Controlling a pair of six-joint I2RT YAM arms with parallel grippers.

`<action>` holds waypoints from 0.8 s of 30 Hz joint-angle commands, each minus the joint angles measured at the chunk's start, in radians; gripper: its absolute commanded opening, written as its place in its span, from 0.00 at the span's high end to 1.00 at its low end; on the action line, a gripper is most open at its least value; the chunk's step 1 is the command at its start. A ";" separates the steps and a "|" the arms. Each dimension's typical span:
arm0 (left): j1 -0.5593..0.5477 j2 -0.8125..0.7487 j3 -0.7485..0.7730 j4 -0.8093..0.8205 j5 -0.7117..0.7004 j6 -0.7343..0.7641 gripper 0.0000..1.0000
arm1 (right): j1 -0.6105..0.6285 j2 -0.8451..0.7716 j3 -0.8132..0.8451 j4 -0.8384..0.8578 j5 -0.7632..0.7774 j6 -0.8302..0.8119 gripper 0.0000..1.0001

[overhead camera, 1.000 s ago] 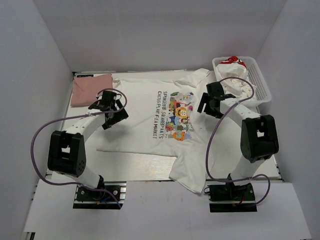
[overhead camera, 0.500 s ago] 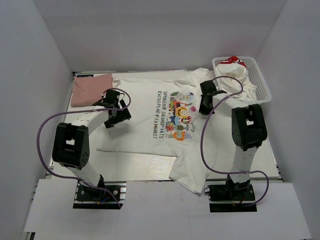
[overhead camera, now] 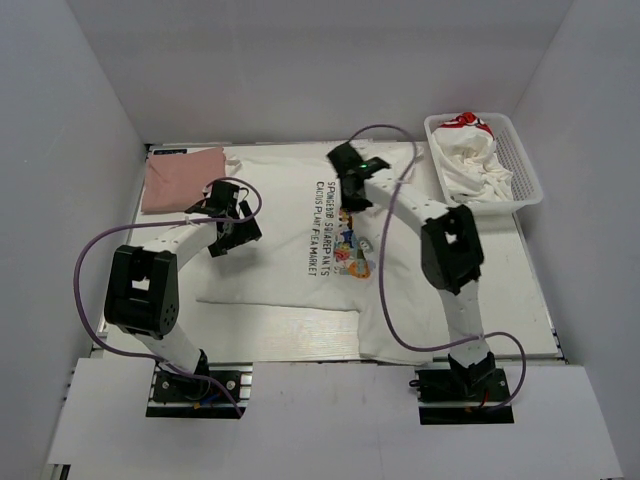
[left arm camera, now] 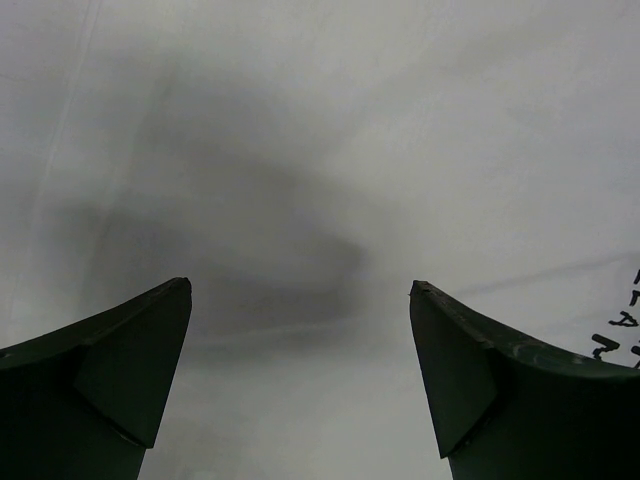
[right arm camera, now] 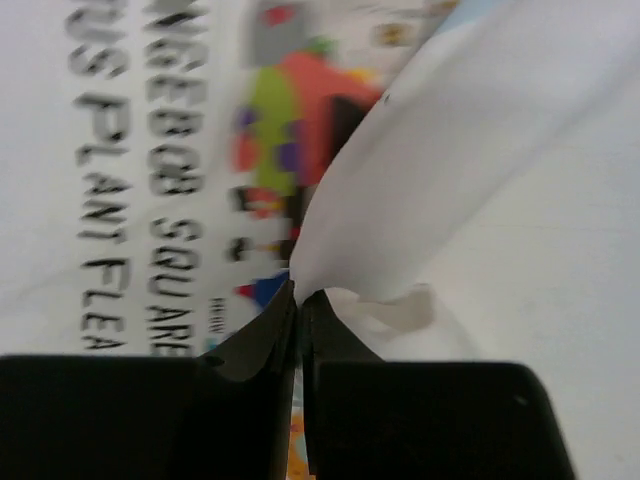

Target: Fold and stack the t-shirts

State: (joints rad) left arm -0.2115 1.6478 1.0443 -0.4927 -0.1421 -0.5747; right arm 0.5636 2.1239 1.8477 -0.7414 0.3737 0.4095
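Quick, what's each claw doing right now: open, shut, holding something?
Left gripper: open, empty, over the white cartoon-print cloth t-shirt.
Right gripper: shut on a fold of that t-shirt.

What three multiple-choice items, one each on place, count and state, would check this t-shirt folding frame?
1. Where does the pink t-shirt lie?
A. at the far left corner of the table
B. at the near right edge
C. between the arm bases

2. How many t-shirts lie on the table outside the basket?
A. one
B. two
C. four

3. What is the state of the right gripper?
A. open above bare table
B. shut on the printed t-shirt
C. shut on the pink t-shirt

Answers:
1 A: it lies folded at the far left in the top view.
2 B: only the pink one and the printed one lie outside the basket.
3 B: the right wrist view shows its fingers closed on a white fold raised over the print.
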 commanded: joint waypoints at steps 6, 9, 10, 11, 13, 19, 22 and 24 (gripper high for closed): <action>-0.003 -0.028 -0.018 -0.009 -0.005 0.009 0.00 | 0.193 0.166 0.197 -0.125 -0.082 -0.001 0.33; -0.003 -0.019 -0.018 -0.009 0.007 0.009 0.00 | 0.187 0.081 0.136 -0.084 -0.059 -0.012 0.15; -0.003 -0.019 -0.018 -0.009 0.007 0.009 0.00 | 0.180 0.033 0.089 -0.070 -0.064 -0.012 0.10; -0.003 -0.019 -0.018 -0.009 0.016 0.009 0.00 | 0.173 0.009 0.064 -0.021 -0.065 -0.017 0.10; -0.003 -0.019 -0.018 0.002 0.016 0.009 0.00 | 0.157 -0.083 -0.037 0.003 -0.079 -0.003 0.10; -0.003 -0.009 -0.018 0.013 0.016 0.009 0.00 | 0.030 -0.220 -0.280 0.154 -0.245 0.089 0.10; -0.003 0.001 -0.018 0.022 0.016 0.018 0.00 | -0.036 -0.216 -0.312 0.195 -0.344 0.104 0.12; -0.003 0.012 -0.018 0.022 0.016 0.018 0.00 | -0.047 -0.187 -0.277 0.198 -0.396 0.089 0.12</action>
State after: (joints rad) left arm -0.2115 1.6512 1.0275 -0.4892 -0.1341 -0.5678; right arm 0.5301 1.9099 1.5608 -0.6102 0.1059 0.4812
